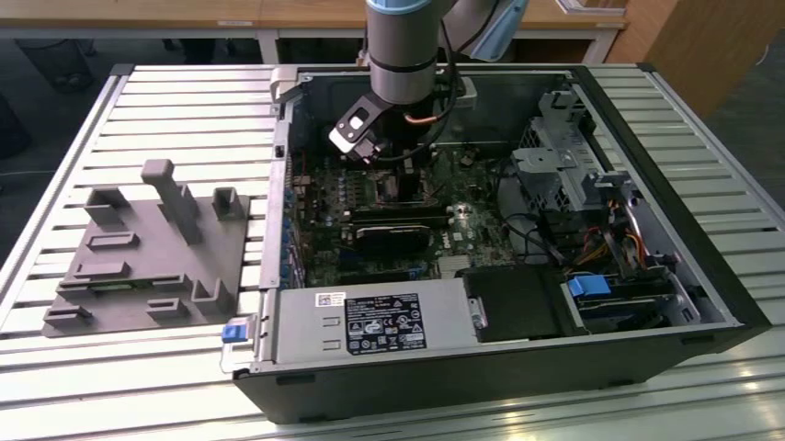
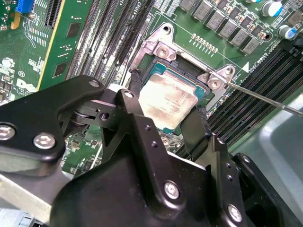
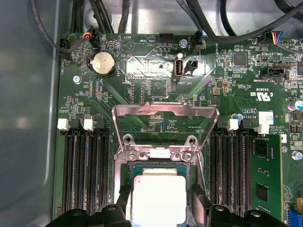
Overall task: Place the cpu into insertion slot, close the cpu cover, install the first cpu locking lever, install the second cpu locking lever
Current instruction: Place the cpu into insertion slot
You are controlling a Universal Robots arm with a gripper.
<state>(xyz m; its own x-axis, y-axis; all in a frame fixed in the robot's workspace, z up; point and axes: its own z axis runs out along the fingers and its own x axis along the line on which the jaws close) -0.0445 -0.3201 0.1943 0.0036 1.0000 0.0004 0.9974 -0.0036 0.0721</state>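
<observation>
Firstly, in the exterior view a grey tubular arm (image 1: 403,46) reaches into an open black computer case (image 1: 491,381) lying on a ribbed metal bench (image 1: 184,101). A grey moulded fixture (image 1: 147,248) sits at the exterior view's left.

In the second wrist view the matte black claw (image 2: 163,118) stands open, straddling the cpu (image 2: 170,97). The cpu's dull silvery square top lies within the dark insertion slot (image 2: 189,75), with a thin locking lever (image 2: 265,98) beside it.

In the first wrist view the shiny cpu cover (image 3: 165,109) stands raised, flanked by long black memory slots (image 3: 85,175).

Printed label (image 1: 384,323) on power supply (image 1: 301,322), silkscreen (image 3: 262,94) on motherboard (image 3: 142,101); little legible.
</observation>
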